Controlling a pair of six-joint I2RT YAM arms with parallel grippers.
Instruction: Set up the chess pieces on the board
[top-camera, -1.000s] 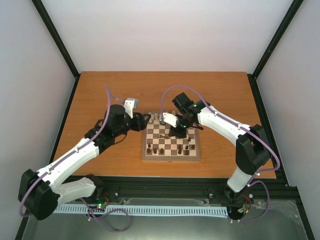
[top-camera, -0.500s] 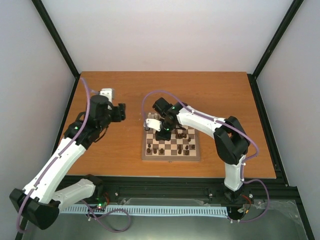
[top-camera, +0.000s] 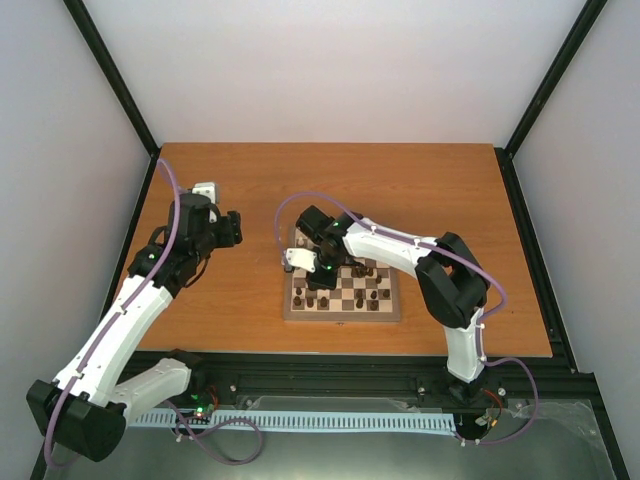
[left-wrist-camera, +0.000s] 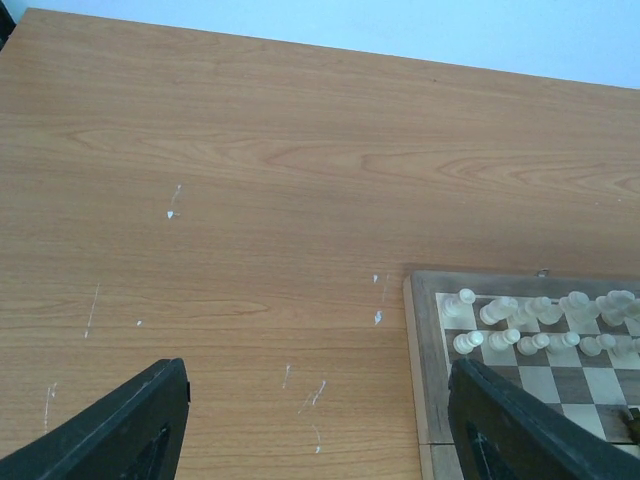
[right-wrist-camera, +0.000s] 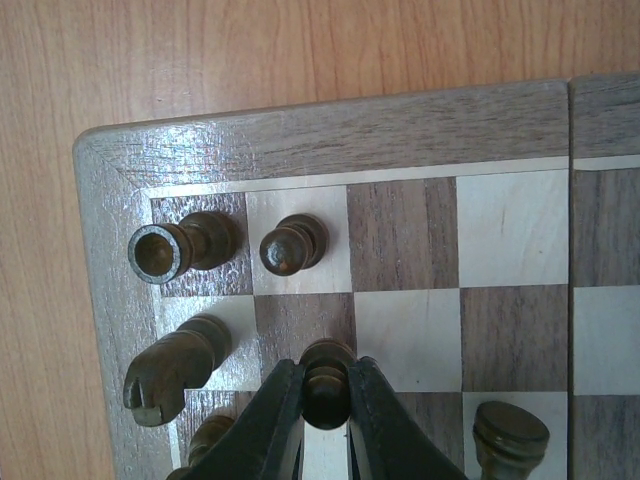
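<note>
Right tool (right-wrist-camera: 326, 390) crossed board (right-wrist-camera: 330, 125) leftward (pinching dark piece (right-wrist-camera: 326, 368)); left tool (left-wrist-camera: 315, 380) withdrew.

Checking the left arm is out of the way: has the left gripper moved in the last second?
Yes. The left gripper has pulled back to the left, away from the far-left corner of the board, and now sits clear of it.

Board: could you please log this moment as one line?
right tool: shut on dark piece | left tool: open, beside board

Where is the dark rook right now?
In the right wrist view the dark rook sits on the board's corner square, upper left, a dark pawn on the next square to its right and a dark knight just below.
</note>
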